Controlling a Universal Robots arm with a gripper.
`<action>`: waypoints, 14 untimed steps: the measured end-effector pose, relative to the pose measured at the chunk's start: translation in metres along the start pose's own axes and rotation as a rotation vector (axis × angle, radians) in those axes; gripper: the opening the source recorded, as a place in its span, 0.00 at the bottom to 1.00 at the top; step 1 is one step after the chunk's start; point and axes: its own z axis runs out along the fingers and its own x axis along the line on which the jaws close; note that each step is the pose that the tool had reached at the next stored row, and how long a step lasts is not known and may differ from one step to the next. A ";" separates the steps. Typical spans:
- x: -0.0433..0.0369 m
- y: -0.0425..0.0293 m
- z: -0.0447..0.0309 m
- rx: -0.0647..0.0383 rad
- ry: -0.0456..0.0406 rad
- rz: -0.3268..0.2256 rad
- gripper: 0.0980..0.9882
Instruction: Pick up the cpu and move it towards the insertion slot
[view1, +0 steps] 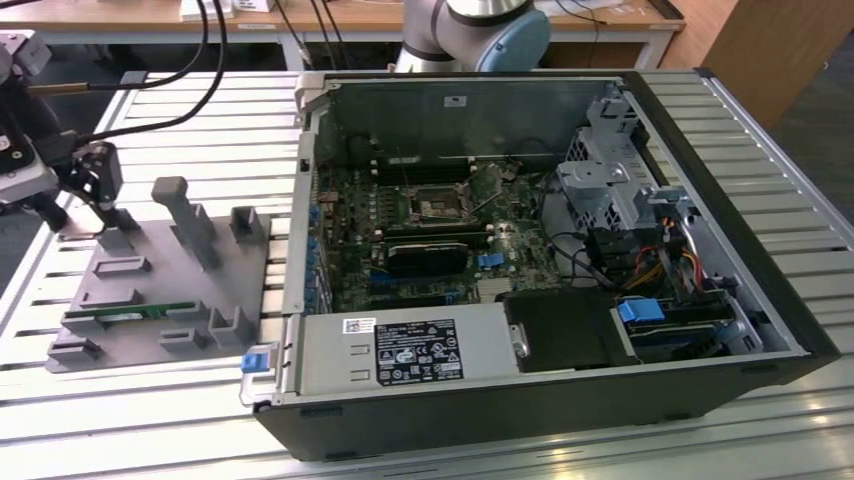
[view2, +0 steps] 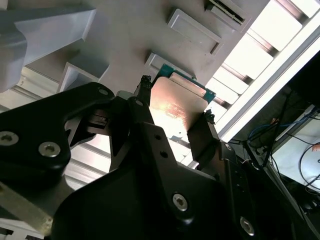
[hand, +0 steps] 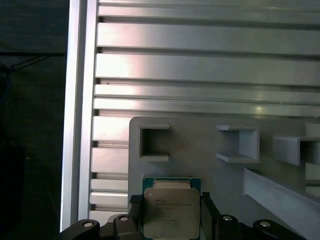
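At the exterior view's left, the gripper (view1: 80, 208) hangs over the edge of a grey tray (view1: 174, 290). The tray's moulded holders seem meant to keep each part at a fixed spot, and a green memory stick (view1: 118, 313) lies in one of them. In both wrist views the cpu (hand: 171, 210) sits squarely between the two black fingers (hand: 136, 211), its metal top facing the cameras. The fingers press on two opposite green edges, a grip that would keep the flat chip level. I judge it clamped, though I cannot tell whether it is clear of its holder. Farther to the exterior view's right, the open computer case (view1: 747, 250) lies on its side so that the board faces up. The insertion slot (view1: 438, 206) sits mid-board, well apart from the gripper and the cpu.
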 end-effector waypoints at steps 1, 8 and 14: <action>0.0000 0.0002 -0.0008 0.000 0.0001 0.000 0.50; 0.0000 0.0022 -0.0055 0.002 0.0001 0.000 0.50; 0.0000 0.0035 -0.0092 0.003 0.0000 0.000 0.50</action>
